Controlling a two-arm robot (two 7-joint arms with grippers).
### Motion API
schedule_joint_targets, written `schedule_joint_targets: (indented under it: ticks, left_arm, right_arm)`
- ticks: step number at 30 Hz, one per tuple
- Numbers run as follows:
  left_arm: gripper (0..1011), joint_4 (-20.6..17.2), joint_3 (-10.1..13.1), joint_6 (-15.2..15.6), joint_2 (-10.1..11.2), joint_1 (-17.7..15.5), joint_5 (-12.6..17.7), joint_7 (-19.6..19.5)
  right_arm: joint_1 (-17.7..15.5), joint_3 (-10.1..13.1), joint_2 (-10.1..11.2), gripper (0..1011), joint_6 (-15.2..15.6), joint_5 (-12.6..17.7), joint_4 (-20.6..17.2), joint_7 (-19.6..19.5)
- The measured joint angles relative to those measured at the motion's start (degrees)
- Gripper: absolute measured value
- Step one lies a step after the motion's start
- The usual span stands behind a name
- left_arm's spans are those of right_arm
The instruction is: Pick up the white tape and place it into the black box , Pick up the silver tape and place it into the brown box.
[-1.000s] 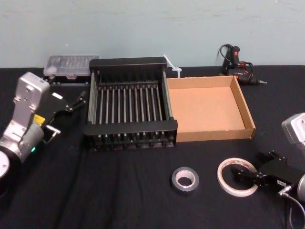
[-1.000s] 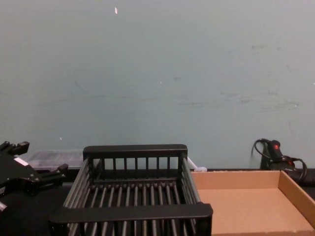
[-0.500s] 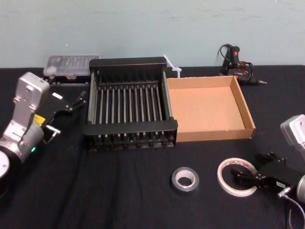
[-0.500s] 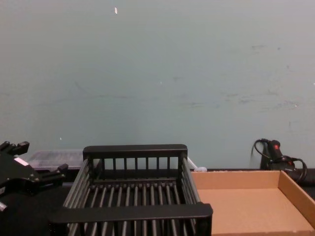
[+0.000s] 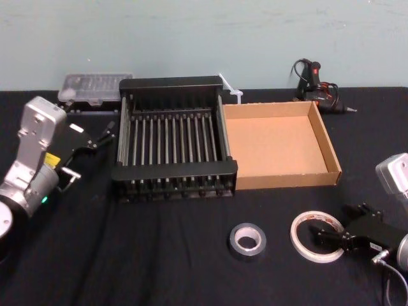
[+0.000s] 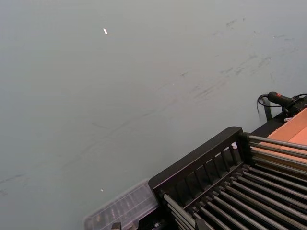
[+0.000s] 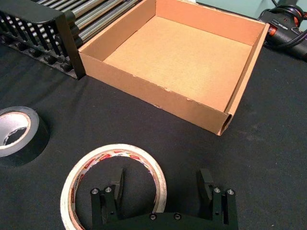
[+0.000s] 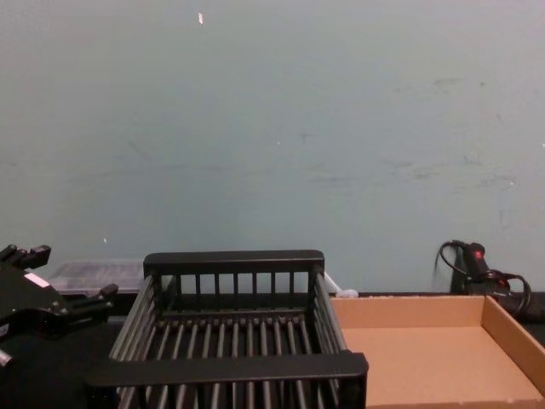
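Note:
The white tape (image 5: 317, 236) lies flat on the black cloth at the front right, and the silver tape (image 5: 247, 239) lies just left of it. My right gripper (image 5: 328, 238) is open and low over the white tape (image 7: 115, 184). One of its fingers (image 7: 117, 184) hangs inside the roll's hole and the other stands outside the rim, neither pressing it. The black box (image 5: 172, 137) stands mid-table with the brown box (image 5: 277, 143) against its right side; nothing lies in either. My left gripper (image 5: 105, 135) is parked open beside the black box's left wall.
A clear plastic case (image 5: 95, 86) sits behind the crate at the back left. A black and red corded tool (image 5: 315, 83) lies at the back right, near the wall. Bare black cloth stretches in front of both boxes around the two rolls.
My right gripper has stayed still over the white tape. The rolls, the boxes and the left arm have not moved.

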Motion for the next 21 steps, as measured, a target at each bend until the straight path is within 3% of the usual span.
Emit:
schedule_joint_targets:
  ticks: [21]
  left_arm:
    - [1001,0.0,0.0,0.0,0.0,0.0,0.0,0.0]
  right_arm:
    - [0.0,-0.1,0.1,982,0.0,0.0,-0.1,0.0]
